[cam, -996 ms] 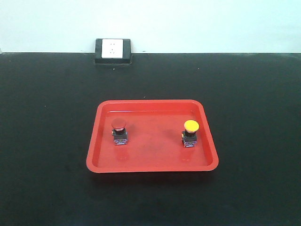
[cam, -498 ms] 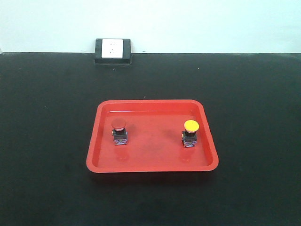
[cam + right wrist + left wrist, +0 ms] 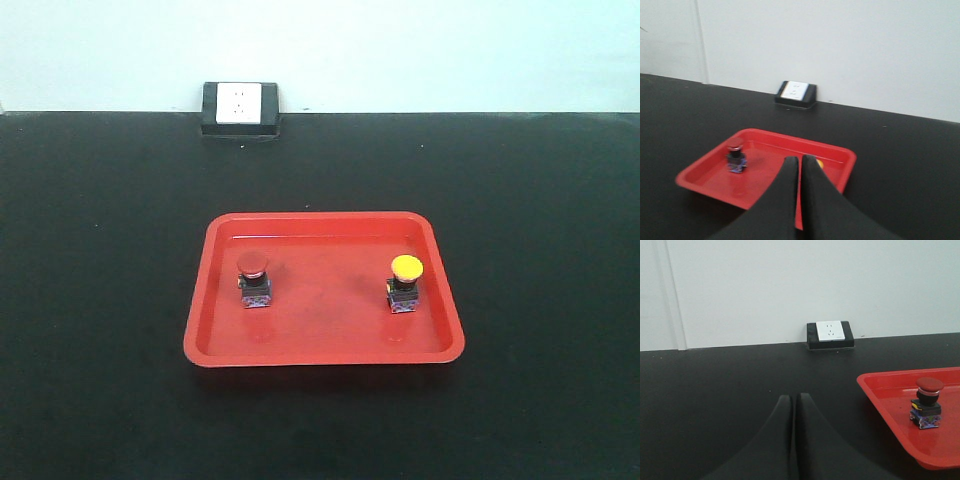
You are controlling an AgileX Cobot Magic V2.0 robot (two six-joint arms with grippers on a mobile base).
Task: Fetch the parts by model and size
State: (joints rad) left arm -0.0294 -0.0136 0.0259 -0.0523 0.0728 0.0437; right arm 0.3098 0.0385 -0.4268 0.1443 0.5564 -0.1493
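Both grippers' fingers pressed closed on nothing, left gripper [image 3: 792, 440] and right gripper [image 3: 801, 200]; risk: top-heavy red-capped switch [image 3: 254, 279] or yellow-capped switch [image 3: 405, 283] tips in red tray [image 3: 320, 352] if clipped.

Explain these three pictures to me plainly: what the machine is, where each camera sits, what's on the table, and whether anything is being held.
It is a two-armed robot. One camera looks at the table from the front; the other two ride on the wrists, so each shows its own black gripper: left gripper, right gripper. Both are shut and hold nothing. On the black table lies a red tray with a red-capped button switch and a yellow-capped one, standing apart. A socket box sits by the wall.
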